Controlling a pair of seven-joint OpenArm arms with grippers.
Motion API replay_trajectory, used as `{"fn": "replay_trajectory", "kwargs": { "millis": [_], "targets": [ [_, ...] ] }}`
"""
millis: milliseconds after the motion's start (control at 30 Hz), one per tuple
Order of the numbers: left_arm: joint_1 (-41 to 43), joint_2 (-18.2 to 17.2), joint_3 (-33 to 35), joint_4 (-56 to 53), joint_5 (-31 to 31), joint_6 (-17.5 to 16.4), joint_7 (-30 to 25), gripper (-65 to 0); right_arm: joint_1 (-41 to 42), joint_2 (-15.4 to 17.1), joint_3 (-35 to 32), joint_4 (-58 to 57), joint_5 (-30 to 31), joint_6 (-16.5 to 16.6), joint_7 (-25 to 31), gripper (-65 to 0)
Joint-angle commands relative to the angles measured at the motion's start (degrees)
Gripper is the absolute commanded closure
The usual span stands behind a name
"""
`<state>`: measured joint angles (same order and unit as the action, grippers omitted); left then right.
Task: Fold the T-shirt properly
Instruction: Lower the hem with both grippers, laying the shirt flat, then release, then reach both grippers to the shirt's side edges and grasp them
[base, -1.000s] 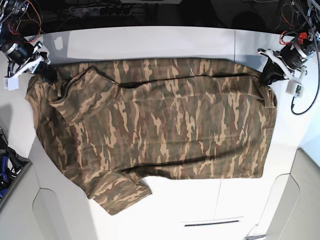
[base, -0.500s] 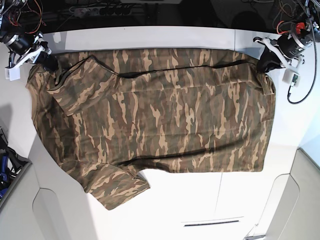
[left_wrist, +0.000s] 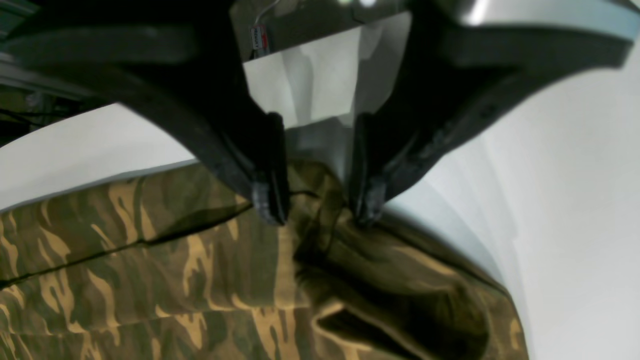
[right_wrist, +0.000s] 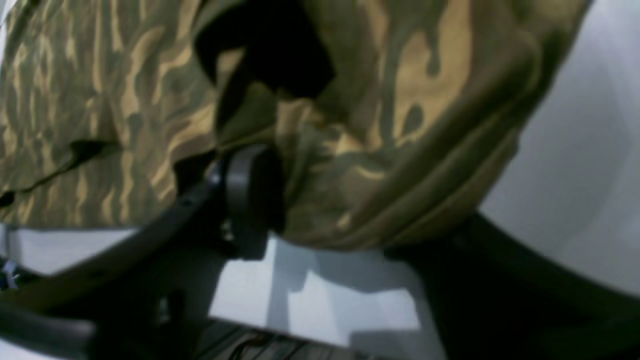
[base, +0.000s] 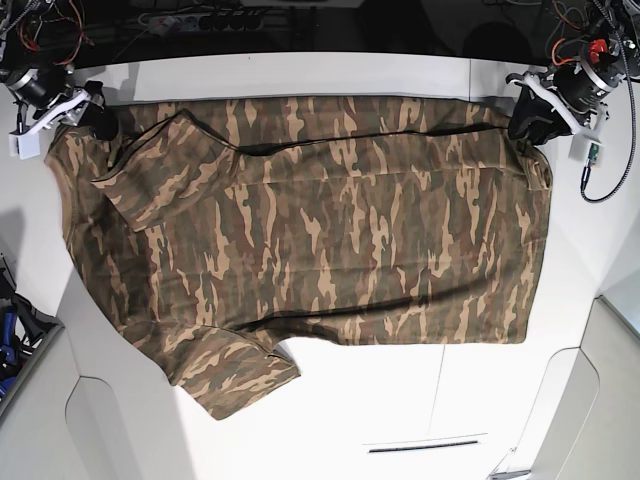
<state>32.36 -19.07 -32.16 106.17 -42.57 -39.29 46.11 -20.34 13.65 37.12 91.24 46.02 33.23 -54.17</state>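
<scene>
The camouflage T-shirt (base: 320, 230) lies spread flat on the white table (base: 420, 400), one sleeve at the front left. My left gripper (base: 530, 128) sits at the shirt's far right corner. In the left wrist view this gripper (left_wrist: 319, 205) has its fingers apart, and a raised fold of the T-shirt (left_wrist: 200, 280) lies loose between the tips. My right gripper (base: 98, 125) is at the far left corner. Its wrist view shows the gripper (right_wrist: 360, 235) with jaws wide apart and a bunch of the T-shirt (right_wrist: 400, 125) resting between them.
Cables and a power strip (base: 200, 20) run along the dark strip behind the table's far edge. A narrow slot (base: 425, 445) marks the table near the front. Grey panels (base: 30, 420) flank the front corners.
Both arms have drawn the shirt's far edge toward the back of the table, flattening it. Both grippers, shut on the corners before, now stand apart.
</scene>
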Motion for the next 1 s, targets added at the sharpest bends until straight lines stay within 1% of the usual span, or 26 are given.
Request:
{"fn": "replay_trajectory", "kwargs": {
  "millis": [0,167,267,333,400,467,600,700,833,900,967],
  "targets": [
    [-0.04,-0.81,-1.2,1.03,-1.05,-0.71,-1.29,-23.7,0.02,0.98,0.57,1.01,0.31,0.42,1.77,-33.0],
    [-0.94,-0.79,-7.65,1.03,-4.5,-0.71,-1.01,-23.7,2.29,1.11,3.96,1.01,0.26,0.42,1.84,-33.0],
    [-1.86,-0.79,-11.58,1.03,-7.04,-0.71,-0.79,-23.7,4.74,2.32,6.19,1.01,0.26,0.0,1.88,-33.0],
    [-2.49,-0.83,-13.42,1.03,-8.28,-0.71,-0.81,-26.1,6.62,3.52,6.99,1.01,0.22,0.02,1.88,-33.0],
    [-3.52,-0.98,-14.45,1.03,-8.48,-0.71,-0.83,-31.3,8.79,4.7,7.1,1.01,-0.39,0.0,2.1,-33.0],
    [-4.76,-1.42,-14.47,1.01,-8.44,-0.71,-0.83,-34.7,11.13,5.57,7.06,1.01,-1.4,-0.02,2.93,-33.0],
    [-7.74,-2.25,-14.45,0.98,-8.33,-0.71,-0.85,-34.9,15.72,6.21,6.8,0.98,-3.87,-0.48,6.16,-33.0],
    [-10.05,-3.13,-14.27,0.55,-8.24,-0.71,-0.87,-34.9,19.41,6.36,6.01,0.85,-6.08,-0.48,6.67,-33.0],
    [-13.79,-5.51,-13.09,-2.71,-8.2,-0.71,-1.31,-35.0,24.41,6.36,3.48,-0.48,-9.73,-0.66,8.61,-33.0],
    [-16.13,-7.04,-11.61,-5.46,-8.13,-0.71,-1.31,-37.1,27.32,6.36,1.6,-2.82,-11.87,-1.51,9.79,-33.0],
    [-18.75,-8.66,-9.38,-8.9,-6.73,-0.71,-2.23,-39.8,30.36,6.4,-0.55,-6.51,-14.12,-1.95,11.41,-33.0]
  ]
}}
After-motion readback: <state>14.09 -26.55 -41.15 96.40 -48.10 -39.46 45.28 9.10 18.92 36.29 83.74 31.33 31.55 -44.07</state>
